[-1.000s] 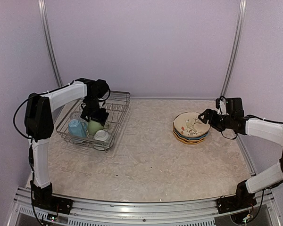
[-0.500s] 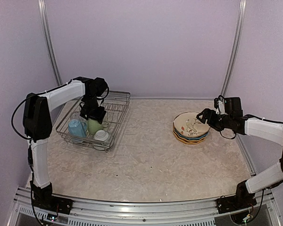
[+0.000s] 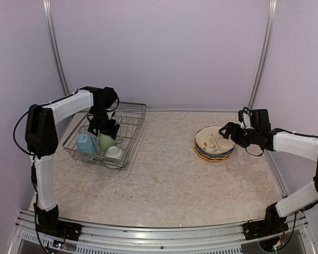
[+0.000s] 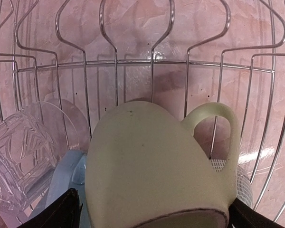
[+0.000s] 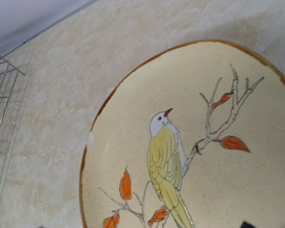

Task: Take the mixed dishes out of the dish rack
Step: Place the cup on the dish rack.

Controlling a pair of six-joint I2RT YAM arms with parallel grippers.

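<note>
The dish rack point(image 3: 133, 114) is a silver wire basket at the left. In it sit a light green mug point(image 3: 106, 141), a light blue cup point(image 3: 86, 144), a small white cup point(image 3: 114, 153) and a clear glass point(image 4: 14, 161). My left gripper point(image 3: 105, 130) hangs over the mug point(image 4: 156, 166), open, with one finger on each side of its body. The mug rests in the rack point(image 4: 152, 61), handle to the right. My right gripper point(image 3: 224, 130) hovers open and empty just above a cream bird-painted plate point(image 5: 204, 142), which tops the plate stack point(image 3: 214, 151) at the right.
The rack's upright wire dividers stand close around the mug. The light blue cup point(image 4: 64, 175) and the glass crowd its left side. Pale walls and metal corner posts point(image 3: 261, 58) enclose the marbled table point(image 3: 164, 180).
My left gripper has barely moved over the rack, and the mug stays in place. The right gripper has edged a little left over the plate stack.
</note>
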